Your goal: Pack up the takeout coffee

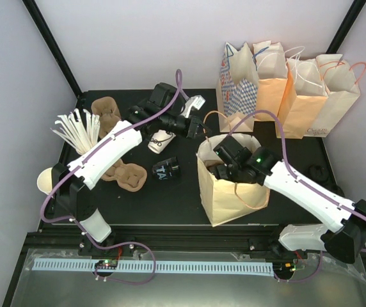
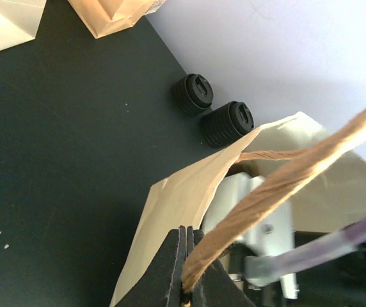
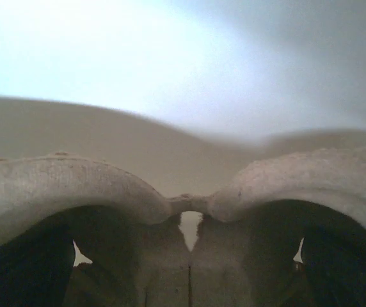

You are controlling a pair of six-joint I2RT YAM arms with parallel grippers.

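With your left tool (image 2: pixel 186 284) pinching the bag handle (image 2: pixel 285 185), ease your right tool (image 1: pixel 223 165), open at the pulp carrier (image 3: pixel 106 185), level into the bag (image 1: pixel 228 199); the takeout coffee (image 1: pixel 160 141) lies on the bench (image 1: pixel 170 199) to its left.

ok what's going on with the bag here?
The left gripper is shut on a handle of the open paper bag. The right gripper is down inside the bag. Its camera shows only a cardboard cup tray up close, but the gripper is open. The white coffee cup is out on the table under the left arm, not packed yet.
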